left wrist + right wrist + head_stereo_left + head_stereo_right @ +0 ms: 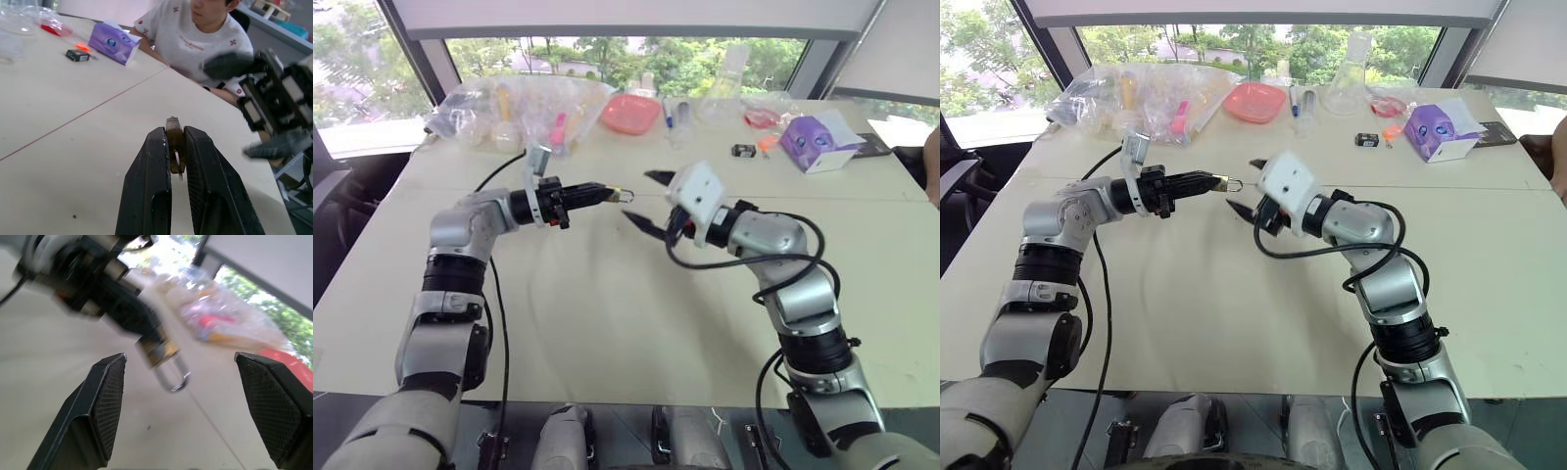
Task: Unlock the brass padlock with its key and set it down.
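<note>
Clamping the brass padlock [173,142] between its fingers, the left gripper [607,194] held it above the table [607,323], shackle toward the right gripper [648,201], whose jaws stood wide apart and empty. No key showed; unlocking and setting down seemingly remained.

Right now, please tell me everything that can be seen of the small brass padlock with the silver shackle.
The small dull yellow-brass metal padlock is a tiny block with a thin silvery curved shackle. It is held above the pale table, not resting on it, clamped between the two black fingers of the left tool. The body sits between the fingertips and the shackle sticks out past them toward the right tool, which stands open a short way off and does not touch it. Whether the shackle is locked cannot be told. No key is visible.
</note>
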{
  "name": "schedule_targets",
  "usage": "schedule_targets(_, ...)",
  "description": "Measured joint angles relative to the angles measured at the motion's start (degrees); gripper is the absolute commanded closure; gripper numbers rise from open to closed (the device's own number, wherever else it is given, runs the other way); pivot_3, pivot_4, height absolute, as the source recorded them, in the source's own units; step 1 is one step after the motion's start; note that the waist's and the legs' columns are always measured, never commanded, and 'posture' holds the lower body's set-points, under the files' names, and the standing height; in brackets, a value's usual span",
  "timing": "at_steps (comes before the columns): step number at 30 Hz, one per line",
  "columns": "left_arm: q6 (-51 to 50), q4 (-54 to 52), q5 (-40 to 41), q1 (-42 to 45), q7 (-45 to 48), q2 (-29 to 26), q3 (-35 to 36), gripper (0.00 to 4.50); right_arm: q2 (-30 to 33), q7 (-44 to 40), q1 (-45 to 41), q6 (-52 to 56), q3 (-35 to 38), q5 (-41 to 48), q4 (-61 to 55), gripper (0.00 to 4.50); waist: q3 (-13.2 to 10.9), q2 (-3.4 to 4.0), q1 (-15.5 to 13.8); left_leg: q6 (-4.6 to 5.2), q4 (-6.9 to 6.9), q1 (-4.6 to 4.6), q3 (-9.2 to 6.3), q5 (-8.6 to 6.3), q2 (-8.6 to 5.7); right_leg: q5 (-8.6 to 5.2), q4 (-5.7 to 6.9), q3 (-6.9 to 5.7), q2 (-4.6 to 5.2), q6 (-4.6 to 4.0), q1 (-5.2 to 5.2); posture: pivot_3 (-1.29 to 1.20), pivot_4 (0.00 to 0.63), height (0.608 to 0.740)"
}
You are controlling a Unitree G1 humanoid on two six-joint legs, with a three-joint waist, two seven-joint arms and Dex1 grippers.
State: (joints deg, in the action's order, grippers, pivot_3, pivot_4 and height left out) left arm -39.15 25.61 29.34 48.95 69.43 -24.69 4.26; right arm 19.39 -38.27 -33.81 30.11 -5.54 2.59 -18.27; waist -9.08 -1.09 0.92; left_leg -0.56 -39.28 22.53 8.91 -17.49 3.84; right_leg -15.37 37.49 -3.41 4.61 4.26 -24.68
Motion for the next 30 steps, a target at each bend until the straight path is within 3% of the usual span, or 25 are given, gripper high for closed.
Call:
schedule_targets(7, -3.57, -5.7, 2.4, -2.13, -1.48, 0.27, -0.11, 4.5, -0.27, 3.17, -0.7, -0.47, -0.53, -0.08, 3.38, 0.91, 0.0, 0.0, 0.03, 0.0, 0.01, 0.0, -0.01, 0.0, 0.0, 0.0, -0.01, 0.0, 0.0, 0.0, 0.0, 0.0, 0.15, 0.74)
schedule_targets(16, -5.8, -8.52, 3.87, -3.24, -3.44, 0.06, -0.11, 4.5, 2.0, 0.51, -0.69, -1.07, -3.45, 0.67, 5.09, 0.91, 0.0, 0.0, 0.05, 0.0, 0.01, 0.0, -0.02, 0.0, 0.0, 0.0, -0.01, 0.0, -0.01, 0.0, 0.0, 0.0, 0.15, 0.74)
schedule_targets(25, -4.23, -9.52, 4.24, -3.26, -2.68, -0.79, -0.13, 4.5, 1.3, -1.78, -0.23, 9.23, -3.09, 7.92, 5.24, 0.91, 0.0, 0.0, 0.01, 0.0, 0.01, 0.0, -0.02, 0.0, 0.0, 0.0, -0.01, 0.01, 0.0, 0.0, 0.0, 0.0, 0.15, 0.74)
schedule_targets(30, -3.58, -9.92, 4.35, -3.27, -2.2, -0.84, -0.43, 4.5, 1.62, -0.55, -2.68, 9.37, -0.54, 9.33, 6.83, 0.91, 0.0, 0.0, 0.01, 0.0, 0.02, 0.0, -0.02, 0.0, 0.0, 0.0, -0.02, 0.01, 0.0, 0.0, 0.0, 0.0, 0.15, 0.74)
